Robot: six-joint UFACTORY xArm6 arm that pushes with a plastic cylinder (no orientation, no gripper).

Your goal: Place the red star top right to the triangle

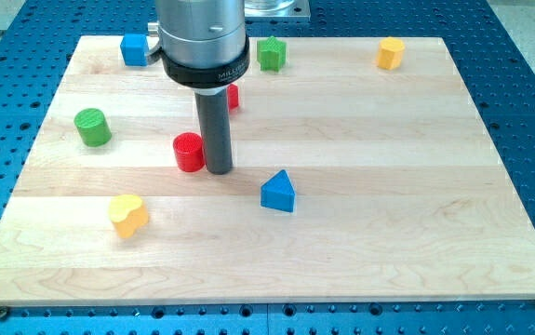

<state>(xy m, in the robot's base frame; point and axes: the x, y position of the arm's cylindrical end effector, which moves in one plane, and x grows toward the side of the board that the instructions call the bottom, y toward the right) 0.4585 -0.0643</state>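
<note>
Red star (233, 96), mostly hidden behind my tip (219, 171), no claw fitted; circling to its eleven o'clock should push it toward blue triangle (278, 192).

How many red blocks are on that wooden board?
2: a red cylinder just left of my tip, and a red block mostly hidden behind the rod.
</note>
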